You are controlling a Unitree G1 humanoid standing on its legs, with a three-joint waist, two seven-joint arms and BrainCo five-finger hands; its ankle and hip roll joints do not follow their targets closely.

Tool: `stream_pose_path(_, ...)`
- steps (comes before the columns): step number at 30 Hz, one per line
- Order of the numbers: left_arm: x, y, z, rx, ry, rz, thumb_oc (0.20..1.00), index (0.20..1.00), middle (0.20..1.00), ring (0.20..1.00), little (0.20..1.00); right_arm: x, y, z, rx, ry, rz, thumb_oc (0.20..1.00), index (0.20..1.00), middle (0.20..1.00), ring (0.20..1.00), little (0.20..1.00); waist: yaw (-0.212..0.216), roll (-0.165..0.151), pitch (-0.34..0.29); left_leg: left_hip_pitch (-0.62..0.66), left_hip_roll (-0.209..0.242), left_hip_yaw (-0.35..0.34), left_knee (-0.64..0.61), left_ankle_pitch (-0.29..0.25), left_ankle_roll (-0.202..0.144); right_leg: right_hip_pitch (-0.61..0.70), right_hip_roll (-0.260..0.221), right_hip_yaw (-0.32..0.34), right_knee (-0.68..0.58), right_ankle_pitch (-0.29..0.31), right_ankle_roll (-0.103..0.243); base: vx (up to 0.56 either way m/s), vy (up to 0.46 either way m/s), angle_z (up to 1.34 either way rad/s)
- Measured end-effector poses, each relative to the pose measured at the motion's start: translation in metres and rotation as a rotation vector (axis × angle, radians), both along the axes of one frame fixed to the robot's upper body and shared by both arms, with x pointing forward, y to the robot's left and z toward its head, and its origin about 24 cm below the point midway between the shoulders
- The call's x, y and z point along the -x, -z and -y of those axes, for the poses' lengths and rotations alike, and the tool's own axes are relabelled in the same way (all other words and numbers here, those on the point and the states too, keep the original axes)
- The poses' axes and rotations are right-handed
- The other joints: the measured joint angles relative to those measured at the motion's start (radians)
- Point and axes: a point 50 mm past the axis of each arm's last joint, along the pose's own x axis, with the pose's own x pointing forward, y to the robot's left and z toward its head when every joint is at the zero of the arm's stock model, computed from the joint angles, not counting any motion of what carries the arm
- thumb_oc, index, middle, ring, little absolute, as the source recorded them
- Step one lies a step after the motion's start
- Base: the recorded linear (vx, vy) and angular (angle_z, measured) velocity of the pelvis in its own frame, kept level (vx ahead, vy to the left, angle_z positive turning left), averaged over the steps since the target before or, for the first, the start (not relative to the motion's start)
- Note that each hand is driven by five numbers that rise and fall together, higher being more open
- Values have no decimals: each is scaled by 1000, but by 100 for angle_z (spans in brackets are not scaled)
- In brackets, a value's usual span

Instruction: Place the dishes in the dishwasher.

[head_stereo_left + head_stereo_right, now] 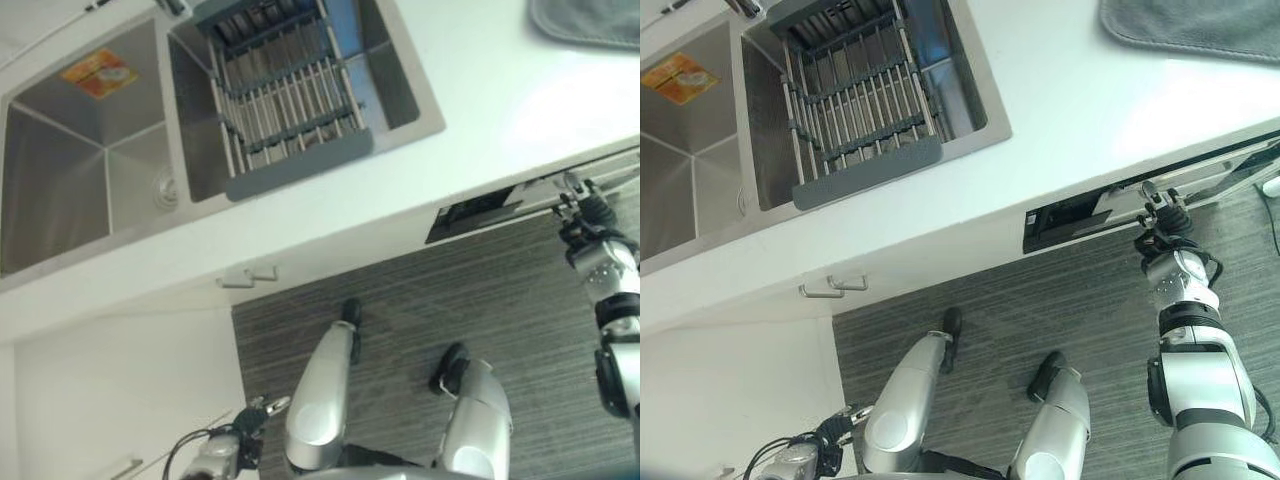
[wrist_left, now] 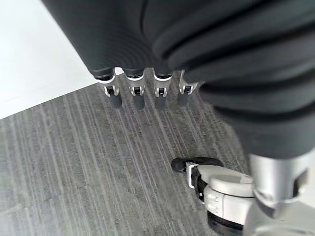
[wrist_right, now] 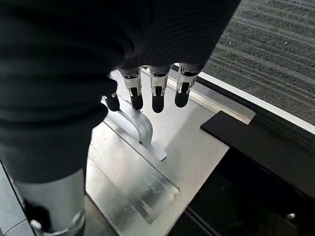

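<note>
- Stainless steel sink (image 1: 70, 180) with two basins fills the upper left of the left eye view; a grey-framed drying rack (image 1: 285, 105) of metal bars sits in the basin nearer the centre, and I see no dishes on it
- White countertop (image 1: 1090, 110) runs across the frame, with a grey mat (image 1: 1200, 28) at its upper right corner
- Dishwasher door (image 1: 1110, 212) shows as a dark slot under the counter edge, right of centre, slightly ajar
- Right hand (image 1: 1164, 215) is up at that door; in the right wrist view its fingers (image 3: 158, 96) hang fairly straight, their dark tips just over a metal handle (image 3: 140, 129) on the brushed steel panel, not wrapped round it
- Left hand (image 1: 245, 428) hangs low at the bottom left of the frame, over the striped grey floor (image 2: 74, 162); its fingers (image 2: 138, 96) point down, relaxed, with nothing in them
- White cabinet front (image 1: 720, 385) below the sink carries two small pulls (image 1: 832, 287)
</note>
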Motion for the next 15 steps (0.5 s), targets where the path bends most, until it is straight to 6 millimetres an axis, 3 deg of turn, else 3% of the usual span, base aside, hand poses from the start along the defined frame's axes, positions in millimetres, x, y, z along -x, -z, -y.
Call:
stream_pose_path(6, 1, 0, -4, 2, -21, -18, 1000, 1000, 1000, 1000, 1000, 3, -3, 7, 34, 2, -35, 1000, 1000, 1000, 1000, 1000, 5, 0, 0, -15, 0, -10, -5, 11, 13, 12, 6, -24, -42, 29, 19, 6, 26, 6)
stream_pose_path(15, 1, 0, -5, 72, -49, -55, 1000, 1000, 1000, 1000, 1000, 4, -3, 9, 63, 3, -57, 1000, 1000, 1000, 1000, 1000, 7, -5, 1, -22, 13, -51, -70, 72, 3, 21, 29, -74, -78, 49, 6, -26, -69, 10)
